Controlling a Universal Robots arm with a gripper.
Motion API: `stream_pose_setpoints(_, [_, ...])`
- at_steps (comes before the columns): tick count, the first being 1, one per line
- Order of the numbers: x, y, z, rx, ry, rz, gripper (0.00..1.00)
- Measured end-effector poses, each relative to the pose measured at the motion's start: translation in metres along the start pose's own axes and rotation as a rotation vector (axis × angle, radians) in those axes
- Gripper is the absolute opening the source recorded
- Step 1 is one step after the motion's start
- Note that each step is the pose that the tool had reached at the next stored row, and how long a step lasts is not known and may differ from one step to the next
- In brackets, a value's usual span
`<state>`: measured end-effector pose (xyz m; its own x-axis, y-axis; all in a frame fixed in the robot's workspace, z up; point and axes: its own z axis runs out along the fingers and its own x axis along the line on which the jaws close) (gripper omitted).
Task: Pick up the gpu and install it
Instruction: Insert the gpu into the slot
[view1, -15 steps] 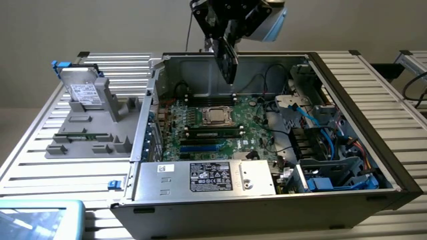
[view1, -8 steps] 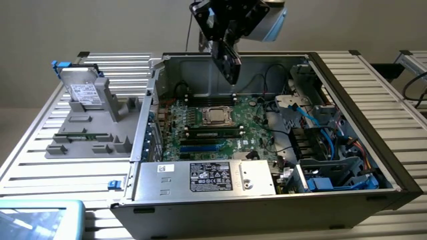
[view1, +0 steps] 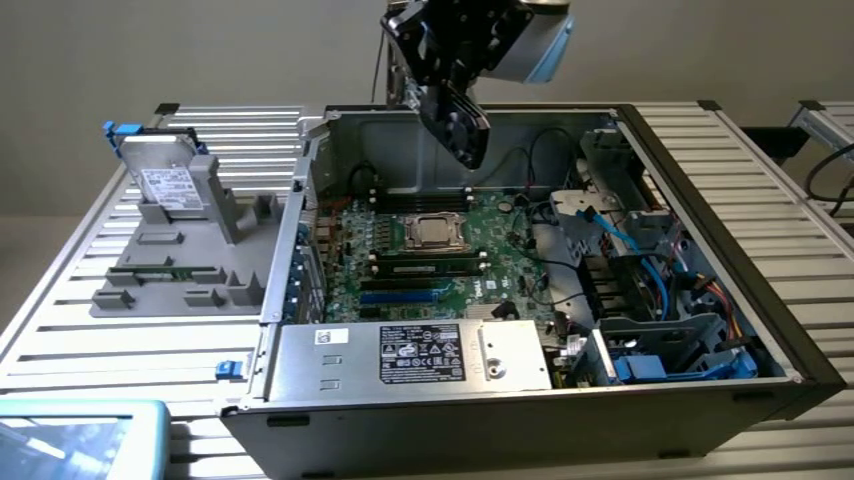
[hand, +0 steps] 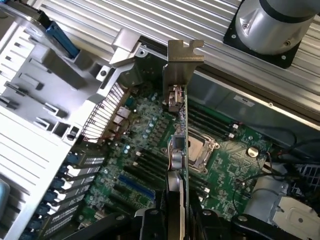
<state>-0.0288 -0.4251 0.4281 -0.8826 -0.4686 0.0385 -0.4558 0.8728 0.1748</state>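
Nearest the exterior camera, the power supply (view1: 414, 355) is sitting against the near wall of the open computer case (view1: 727, 235), which is resting on your slatted worktop (view1: 120, 340). Behind it, the green motherboard (view1: 400, 265) is lying flat inside the case, its processor socket (view1: 434, 232) showing near the middle. On the exterior view's left, a grey hard drive (view1: 167, 185) is leaning upright in a grey holder (view1: 174, 270) beside the case. Farther back, your pincer (view1: 447, 85) is hanging above the case's far part, clamping the gpu (view1: 458, 125) by one end. The card is hovering in the air, clear of the motherboard. In the wrist view it is showing edge-on, with its silver bracket (hand: 182, 65) at the end away from the pincer.
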Motion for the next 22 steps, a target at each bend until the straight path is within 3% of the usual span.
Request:
stream_pose_setpoints(4, [0.0001, 0.0, 0.0002, -0.0029, 0.0067, -0.059, 0.28])
stream_pose_setpoints(22, [0.0001, 0.0, 0.0003, 0.0006, 0.0596, -0.374, 0.28])
